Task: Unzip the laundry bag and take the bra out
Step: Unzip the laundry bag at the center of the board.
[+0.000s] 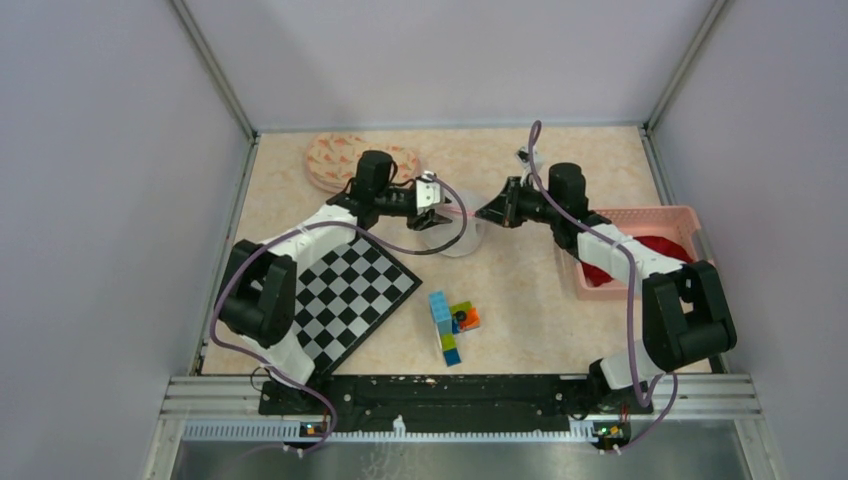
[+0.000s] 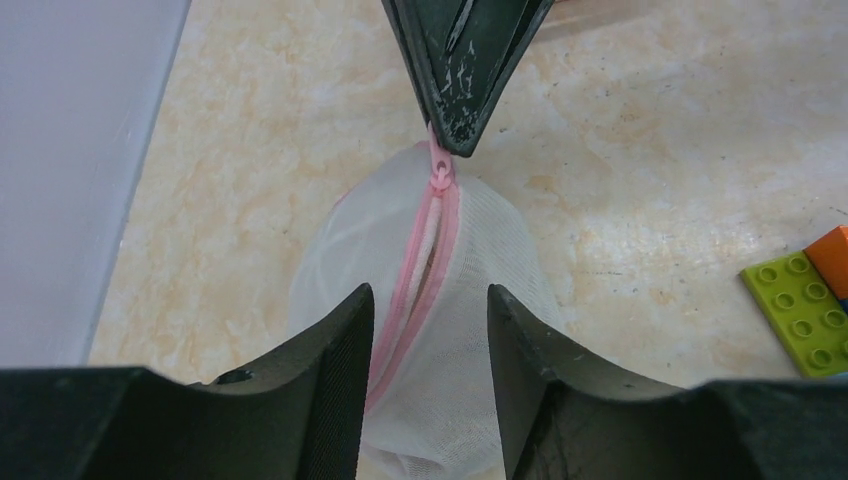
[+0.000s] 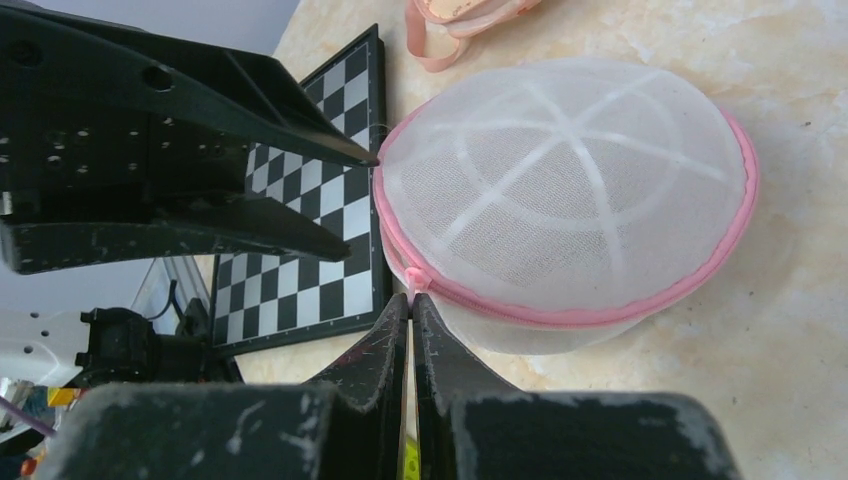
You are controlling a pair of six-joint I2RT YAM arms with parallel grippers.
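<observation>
- A white, dome-shaped mesh laundry bag [image 3: 560, 190] edged with a pink zip [image 3: 600, 312] is seen held up above the beige marbled table [image 1: 530, 290], directly between the two hands.
- The left hand [image 2: 430, 292] is held open, its two dark fingers [image 2: 345, 370] set apart on either side of the bag's near edge, with the zip running up between them. Whether the mesh is being pressed by them cannot be told.
- The right hand [image 3: 411, 300] is closed tight, and the small pink zip pull [image 2: 440, 170] is pinched at its fingertips, on the side of the bag opposite the left hand.
- How far the zip has been opened cannot be judged, and the contents cannot be made out through the mesh.
- A black-and-white chequered board [image 1: 350, 290] is laid flat on the near side of the left hand, under its arm.
- Flat round pads with a pink pattern [image 1: 335, 158] are found on the far side of the left hand, near the back wall.
- A pink plastic basket [image 1: 640, 215] holding a red cloth [image 1: 660, 245] is placed to the right of the right hand, beside its forearm.
- A cluster of coloured toy bricks [image 1: 450, 320] is seen on the near side of both hands, towards the arm bases.
</observation>
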